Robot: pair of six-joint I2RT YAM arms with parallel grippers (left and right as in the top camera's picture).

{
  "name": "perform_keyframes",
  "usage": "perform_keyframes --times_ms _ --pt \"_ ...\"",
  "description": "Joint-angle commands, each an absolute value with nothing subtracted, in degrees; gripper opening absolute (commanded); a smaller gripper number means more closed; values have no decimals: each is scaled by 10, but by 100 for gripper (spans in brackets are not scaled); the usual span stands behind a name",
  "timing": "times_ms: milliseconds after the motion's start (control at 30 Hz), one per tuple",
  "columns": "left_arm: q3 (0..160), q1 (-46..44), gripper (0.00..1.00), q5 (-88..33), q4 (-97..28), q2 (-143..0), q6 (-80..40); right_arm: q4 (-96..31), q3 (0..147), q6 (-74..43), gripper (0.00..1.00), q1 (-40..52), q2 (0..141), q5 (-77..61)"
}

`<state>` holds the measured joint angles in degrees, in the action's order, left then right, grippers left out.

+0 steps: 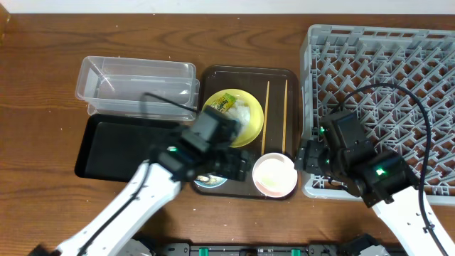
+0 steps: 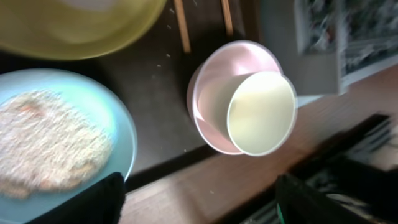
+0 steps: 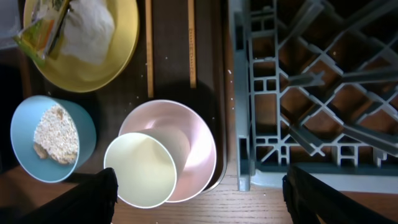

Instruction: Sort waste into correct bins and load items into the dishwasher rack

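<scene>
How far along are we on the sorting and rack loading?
Nothing looks done: the rack, clear tub and black tray look empty. Nothing in hand: left end effector and right end effector hover open. Remaining: wrapper and paper on the yellow plate, crumbs in the blue bowl, pink bowl holding a cup, chopsticks.

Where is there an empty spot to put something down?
The black tray is bare, and so is the clear tub beside it. The grey rack looks empty. The brown tray between them is crowded with the yellow plate, blue bowl, pink bowl and chopsticks.
</scene>
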<state>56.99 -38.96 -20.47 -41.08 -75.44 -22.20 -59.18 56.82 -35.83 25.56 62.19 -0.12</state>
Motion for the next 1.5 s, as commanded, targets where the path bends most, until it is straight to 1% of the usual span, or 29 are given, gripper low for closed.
perform_keyframes --times_ms 0,33,100,200,333,367,400,600,733,833,933,1000,1100,1200,1433,1467 --pt "576 -446 74 -131 -377 -810 -213 -594 570 -368 85 244 620 -3" --pt "576 -460 72 -120 -364 -826 -213 -594 570 -368 85 244 620 -3" --pt "576 -480 65 -85 -345 -859 -216 -598 570 -368 86 244 620 -4" --pt "576 -485 55 -79 -322 -888 -231 -608 570 -368 86 244 620 -7" --pt "576 -485 24 -79 -304 -901 -231 -613 570 -363 88 244 620 -7" --pt "578 -485 12 -81 -305 -900 -232 -613 570 -363 88 244 620 -7" --pt "581 -484 6 -90 -305 -895 -232 -613 570 -363 88 244 620 -7" --pt "605 -447 6 -184 -308 -813 -232 -607 570 -343 89 244 620 -7" --pt "605 -364 6 -278 -322 -733 -227 -588 570 -303 89 244 620 -29" --pt "605 -271 6 -391 -355 -689 -210 -528 570 -205 87 244 619 -148" --pt "605 -174 6 -562 -380 -669 -179 -442 570 -112 87 244 618 -336" --pt "605 -121 6 -662 -389 -668 -176 -385 570 -97 87 245 618 -422" --pt "603 -77 6 -756 -390 -669 -176 -306 570 -97 88 251 618 -506" --pt "603 -64 6 -791 -389 -669 -176 -260 570 -98 88 266 618 -539" --pt "603 -64 6 -881 -388 -669 -176 -243 570 -98 88 294 622 -502" --pt "603 -64 6 -883 -388 -669 -176 -236 570 -98 86 294 621 -504"
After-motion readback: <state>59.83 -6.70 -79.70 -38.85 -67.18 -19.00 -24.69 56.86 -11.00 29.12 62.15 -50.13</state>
